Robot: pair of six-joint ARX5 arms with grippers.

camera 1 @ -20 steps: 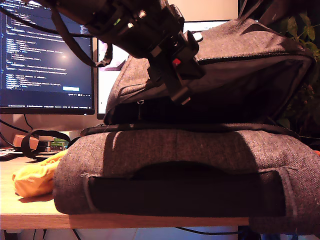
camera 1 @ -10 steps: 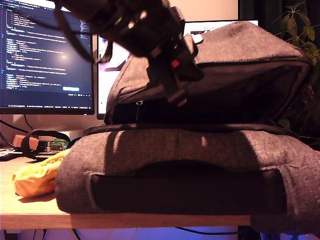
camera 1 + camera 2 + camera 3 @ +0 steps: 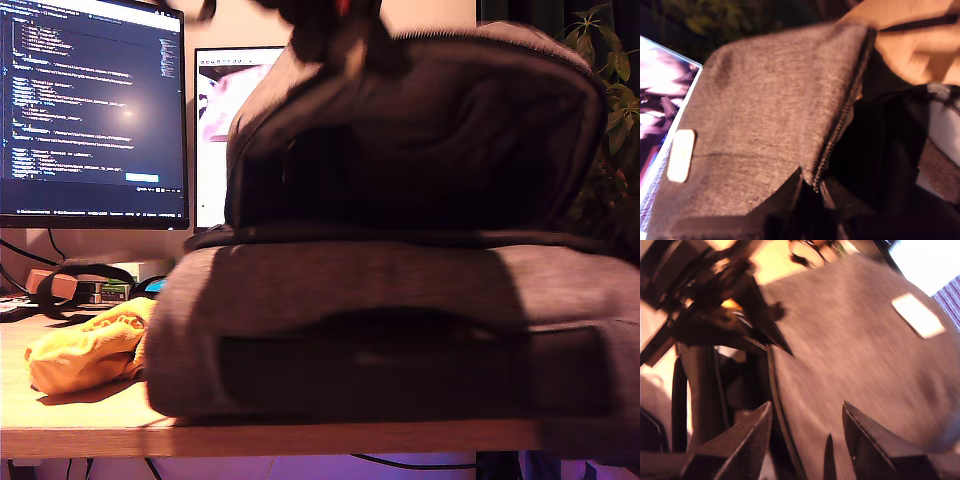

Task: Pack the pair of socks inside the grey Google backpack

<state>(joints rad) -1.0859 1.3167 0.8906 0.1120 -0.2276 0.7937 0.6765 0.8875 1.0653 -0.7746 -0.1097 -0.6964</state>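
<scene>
You are in the opening step: the flap of the grey Google backpack [image 3: 400, 150] is raised, with an arm at its upper edge in the exterior view, and the black lining shows beneath.

In the first wrist view the flap's zipper edge lies right at the jaws of my first gripper, which are themselves out of frame, so I cannot tell whether they are clamped on the fabric; the blur makes it harder.

My second gripper [image 3: 805, 430] has its jaws spread with nothing between them, close over the flap's grey cloth near the pale tag [image 3: 918, 315].

The pair of socks [image 3: 90, 350] lies on the worktop [image 3: 80, 425] just beside the backpack, well away from both sets of jaws.

Next, you likely need the flap kept up while the free jaws go down for the socks.
</scene>
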